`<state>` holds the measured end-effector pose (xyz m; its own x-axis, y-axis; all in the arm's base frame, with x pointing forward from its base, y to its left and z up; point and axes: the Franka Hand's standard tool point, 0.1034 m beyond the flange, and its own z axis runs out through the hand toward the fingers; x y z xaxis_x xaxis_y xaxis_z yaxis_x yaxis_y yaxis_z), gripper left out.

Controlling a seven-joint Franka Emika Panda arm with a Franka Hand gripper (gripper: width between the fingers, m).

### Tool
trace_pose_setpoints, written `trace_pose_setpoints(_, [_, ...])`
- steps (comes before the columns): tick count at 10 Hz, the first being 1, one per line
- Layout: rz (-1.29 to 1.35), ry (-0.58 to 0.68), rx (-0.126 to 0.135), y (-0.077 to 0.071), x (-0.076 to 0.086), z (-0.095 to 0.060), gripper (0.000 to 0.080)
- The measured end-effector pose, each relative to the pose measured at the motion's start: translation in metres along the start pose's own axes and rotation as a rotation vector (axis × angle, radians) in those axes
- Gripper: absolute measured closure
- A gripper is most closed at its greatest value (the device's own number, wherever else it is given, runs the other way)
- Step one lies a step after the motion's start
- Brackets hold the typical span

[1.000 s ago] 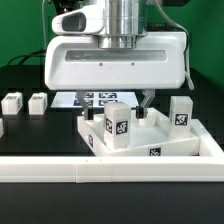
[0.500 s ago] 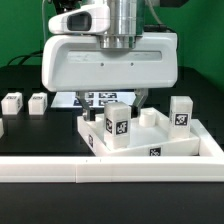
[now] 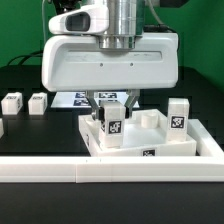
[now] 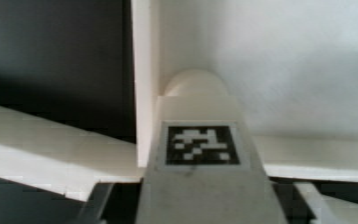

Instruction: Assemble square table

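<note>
The white square tabletop (image 3: 172, 146) lies tray-side up just behind the front wall. A short white tagged leg (image 3: 113, 124) stands upright in it near the corner at the exterior view's left. My gripper (image 3: 112, 108) is down over this leg, with one finger (image 3: 95, 103) close against each side, shut on it. In the wrist view the leg (image 4: 202, 150) fills the space between the fingertips of my gripper (image 4: 206, 207), and the tabletop's rim (image 4: 146, 45) runs beyond it. A second leg (image 3: 180, 113) stands on the tabletop toward the exterior view's right.
Two more white legs (image 3: 12, 102) (image 3: 38, 101) lie on the black table at the exterior view's left. The marker board (image 3: 70, 99) lies behind the tabletop, partly hidden by my hand. The long white border wall (image 3: 110, 170) runs along the front and up the right side.
My gripper has stayed around the leg and its fingers have closed in from wide open. The leg and the tabletop have shifted slightly toward the exterior view's left.
</note>
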<state>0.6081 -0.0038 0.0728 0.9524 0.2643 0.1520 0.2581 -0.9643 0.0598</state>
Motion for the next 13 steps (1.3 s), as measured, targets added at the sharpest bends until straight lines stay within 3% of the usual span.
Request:
trace_pose_setpoints(5, [0.391,0.008,0.004,-0.002,-0.001,0.001,0.0508])
trace_pose_setpoints(9, [0.778,0.006,0.011,-0.015,0.001,0.002,0.0508])
trace_pose_setpoints(13, [1.141,0.001,0.021,-0.018,0.001,0.002,0.0508])
